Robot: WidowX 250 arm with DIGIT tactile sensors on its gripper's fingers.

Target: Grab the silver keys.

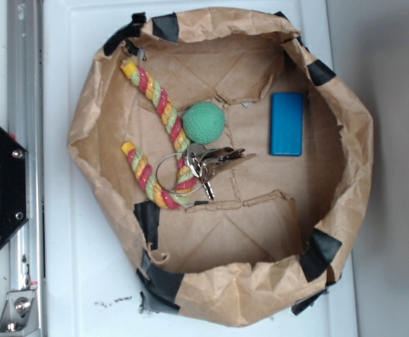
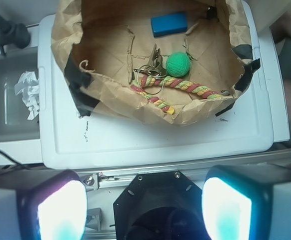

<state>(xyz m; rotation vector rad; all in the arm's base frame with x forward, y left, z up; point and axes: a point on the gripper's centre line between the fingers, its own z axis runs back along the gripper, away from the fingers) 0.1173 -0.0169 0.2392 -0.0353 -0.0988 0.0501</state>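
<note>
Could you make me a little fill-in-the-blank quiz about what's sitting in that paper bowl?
1. The silver keys lie partly on the striped ____ toy.
2. The ball beside the keys is ____ in colour.
3. The blue block lies flat inside the brown ____ bowl.
4. In the wrist view, the gripper is wide ____, holding nothing.

Missing words: rope; green; paper; open

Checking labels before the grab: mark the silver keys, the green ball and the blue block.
silver keys (image 1: 215, 160): exterior view, on the bunched key blades.
green ball (image 1: 204, 121): exterior view, centre of the ball.
blue block (image 2: 169, 24): wrist view, middle of its top face.
</note>
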